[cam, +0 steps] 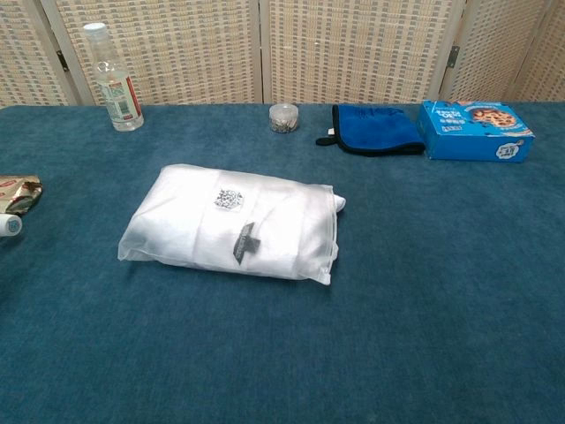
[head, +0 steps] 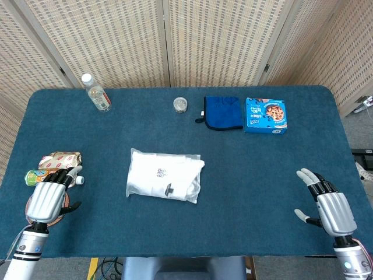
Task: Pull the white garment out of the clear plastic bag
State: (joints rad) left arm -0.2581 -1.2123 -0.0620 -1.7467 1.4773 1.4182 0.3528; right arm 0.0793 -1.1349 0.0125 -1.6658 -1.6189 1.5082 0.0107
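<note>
The clear plastic bag (head: pixel 165 175) lies flat in the middle of the blue table, with the folded white garment (cam: pixel 231 225) inside it; a small QR label and a dark tag show on top. My left hand (head: pixel 48 198) hovers open at the front left corner, well left of the bag. Open too, my right hand (head: pixel 327 204) hovers at the front right edge, far from the bag. Neither hand shows in the chest view.
A water bottle (head: pixel 96 93) stands at the back left. A small jar (head: pixel 180 104), a folded blue cloth (head: pixel 223 112) and a blue cookie box (head: pixel 266 115) line the back. Snack packets (head: pixel 58 159) lie beside my left hand.
</note>
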